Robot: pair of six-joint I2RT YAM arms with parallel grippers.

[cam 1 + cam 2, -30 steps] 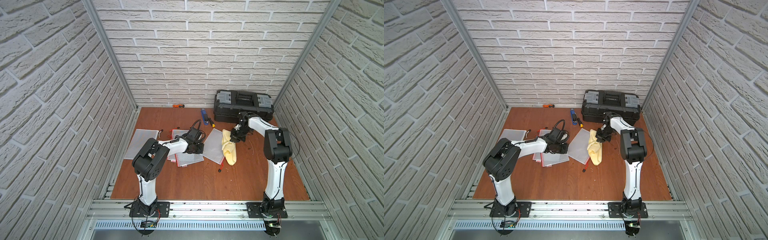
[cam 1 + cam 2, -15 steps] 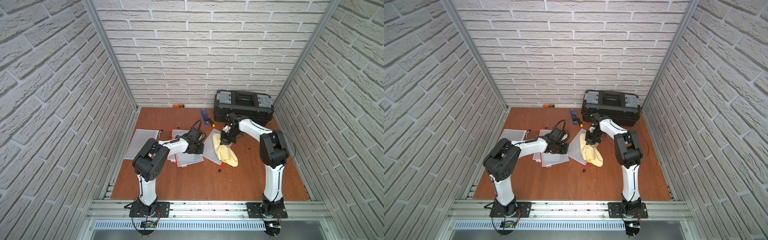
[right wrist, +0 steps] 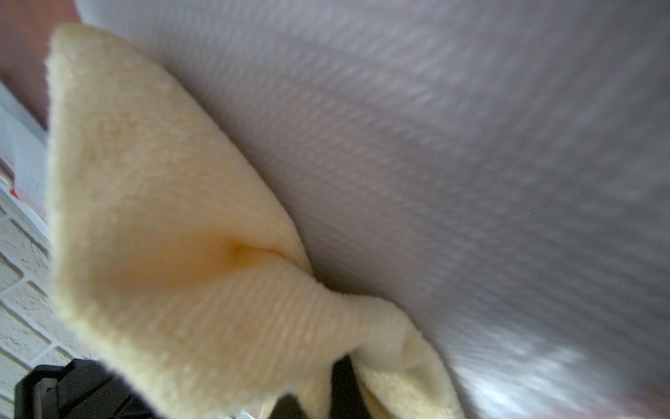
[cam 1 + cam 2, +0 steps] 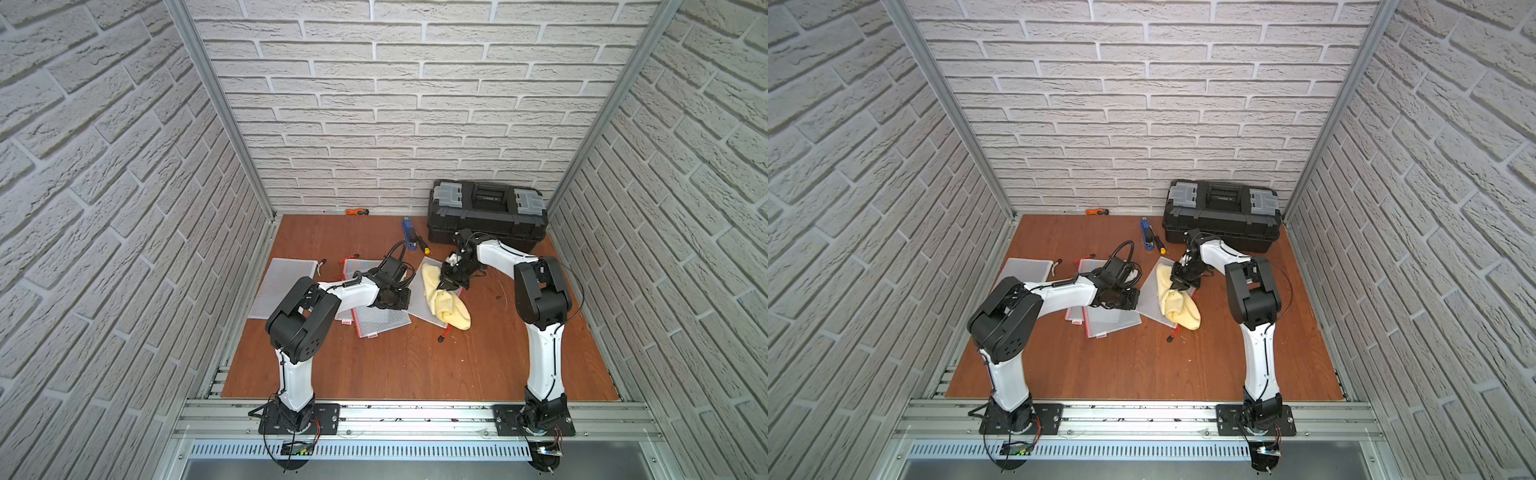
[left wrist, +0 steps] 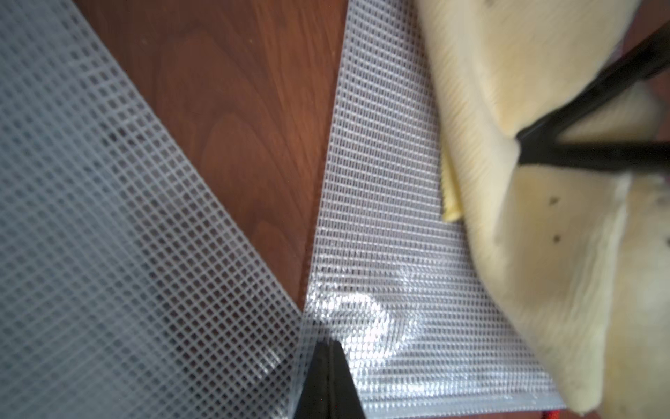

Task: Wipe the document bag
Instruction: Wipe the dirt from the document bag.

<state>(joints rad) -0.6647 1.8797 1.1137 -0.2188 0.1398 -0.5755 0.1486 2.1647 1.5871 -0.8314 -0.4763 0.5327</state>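
The document bag (image 4: 417, 300), a clear mesh pouch, lies on the wooden table in both top views, also (image 4: 1149, 300). A yellow cloth (image 4: 449, 307) is spread over its right half. My right gripper (image 4: 446, 286) is shut on the cloth and holds it down against the bag. In the right wrist view the cloth (image 3: 181, 217) bunches at the gripper (image 3: 340, 366), with the bag (image 3: 471, 181) behind it. My left gripper (image 5: 328, 350) is shut, its tip resting on the bag's (image 5: 380, 254) near corner. The right gripper's black fingers (image 5: 580, 109) show above the cloth (image 5: 544, 235).
Three more mesh pouches (image 4: 374, 322) lie to the left (image 4: 286, 282) and under the left arm. A black toolbox (image 4: 486, 212) stands at the back right. A blue tool (image 4: 409, 228) and an orange tool (image 4: 357, 212) lie near the back wall. A red zipper pull (image 4: 444, 334) trails off the bag.
My right gripper has dragged the yellow cloth leftward and toward the front across the bag. The left arm has stayed in place.
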